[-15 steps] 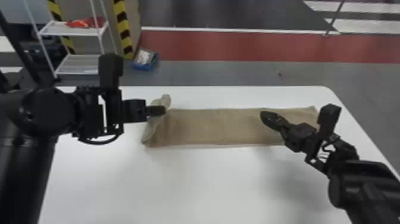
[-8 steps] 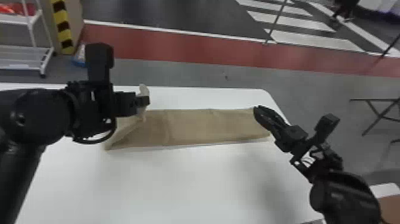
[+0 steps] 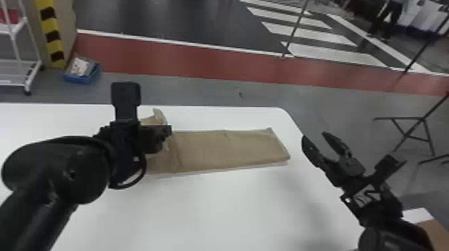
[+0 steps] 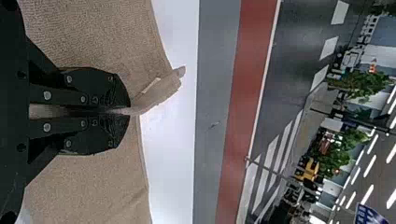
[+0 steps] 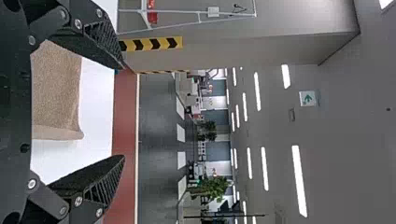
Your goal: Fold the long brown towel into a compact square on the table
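Towel [image 3: 230, 150]: lay as a long brown strip across the far half of the white table [image 3: 227, 210]. Reached on the right to near the table's right edge, just short of the rounded far corner. Left a narrow white band of tabletop along the far edge and a broad white stretch on the near side, with open room for moving. Lifted toward the left into a small raised fold, caught in the left gripper [image 3: 167, 133]. Showed in the left wrist view as pinched between closed black fingers, with a thin flap poking out past the tips of the left gripper [image 4: 129, 111].

Right gripper [image 3: 314, 137]: stood to the right of the strip's end, apart from the cloth, fingers spread wide. Looked in the right wrist view toward one end of the brown cloth through the gap of the right gripper [image 5: 123, 112].

Beyond the table: ran to grey floor [image 3: 213, 90], then a red band [image 3: 200, 63], then a dark lane [image 3: 167, 23] with white stripes [image 3: 307, 33] at the right.

At the far left: held a white shelf rack [image 3: 20, 63], a yellow-and-black striped post [image 3: 53, 36] and a blue box [image 3: 82, 78] on the floor. At the right: held a black folding stand [image 3: 401, 118]. Closer in: blocked sight of the strip's left part with the left arm [image 3: 60, 170].
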Robot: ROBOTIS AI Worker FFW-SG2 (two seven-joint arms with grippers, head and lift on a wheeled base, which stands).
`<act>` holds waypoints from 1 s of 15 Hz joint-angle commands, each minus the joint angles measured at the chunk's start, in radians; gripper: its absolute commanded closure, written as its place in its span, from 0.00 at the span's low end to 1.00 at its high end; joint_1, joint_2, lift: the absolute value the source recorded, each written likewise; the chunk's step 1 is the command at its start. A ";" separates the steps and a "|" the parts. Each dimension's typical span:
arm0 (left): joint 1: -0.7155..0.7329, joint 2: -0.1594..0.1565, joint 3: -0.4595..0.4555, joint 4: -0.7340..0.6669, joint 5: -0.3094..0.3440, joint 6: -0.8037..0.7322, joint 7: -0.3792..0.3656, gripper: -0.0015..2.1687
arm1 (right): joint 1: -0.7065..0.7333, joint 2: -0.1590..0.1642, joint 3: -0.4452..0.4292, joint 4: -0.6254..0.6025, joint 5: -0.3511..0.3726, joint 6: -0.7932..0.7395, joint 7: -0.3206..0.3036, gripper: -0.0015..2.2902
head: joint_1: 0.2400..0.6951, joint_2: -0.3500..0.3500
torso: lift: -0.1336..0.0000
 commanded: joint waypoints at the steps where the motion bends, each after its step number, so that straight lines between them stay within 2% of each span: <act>1: 0.002 -0.004 -0.030 0.054 0.006 -0.052 -0.011 0.00 | 0.009 0.000 -0.004 0.001 -0.009 0.000 -0.003 0.02 | 0.93 0.00 | 0.04; 3: 0.005 -0.004 -0.031 0.045 0.030 -0.049 -0.015 0.01 | 0.013 0.001 -0.003 -0.003 -0.014 0.003 -0.013 0.03 | 0.95 0.00 | 0.04; 6: 0.037 -0.004 -0.024 -0.003 0.048 -0.036 -0.025 0.01 | 0.012 0.015 0.036 -0.032 -0.005 0.034 -0.070 0.03 | 0.96 0.00 | 0.04; 8: 0.073 -0.004 -0.004 -0.061 0.030 -0.024 -0.031 0.01 | -0.004 0.049 0.071 -0.086 0.012 0.150 -0.096 0.04 | 0.97 0.00 | 0.04; 9: 0.096 -0.004 0.015 -0.082 -0.008 -0.027 -0.056 0.02 | -0.022 0.073 0.088 -0.117 0.032 0.224 -0.107 0.06 | 0.97 0.00 | 0.04; 10: 0.117 0.018 0.039 -0.099 -0.042 -0.027 -0.064 0.02 | -0.037 0.090 0.114 -0.141 0.049 0.279 -0.118 0.08 | 0.98 0.00 | 0.04; 11: 0.128 0.054 0.061 -0.115 -0.070 -0.036 -0.068 0.02 | -0.047 0.098 0.144 -0.166 0.061 0.319 -0.139 0.10 | 0.99 0.00 | 0.04; 13: 0.158 0.141 0.123 -0.116 -0.148 -0.110 -0.082 0.02 | -0.074 0.112 0.226 -0.199 0.074 0.420 -0.182 0.10 | 1.00 0.00 | 0.04; 15: 0.168 0.222 0.165 -0.113 -0.189 -0.184 -0.094 0.02 | -0.108 0.133 0.304 -0.212 0.100 0.494 -0.216 0.10 | 1.00 0.09 | 0.04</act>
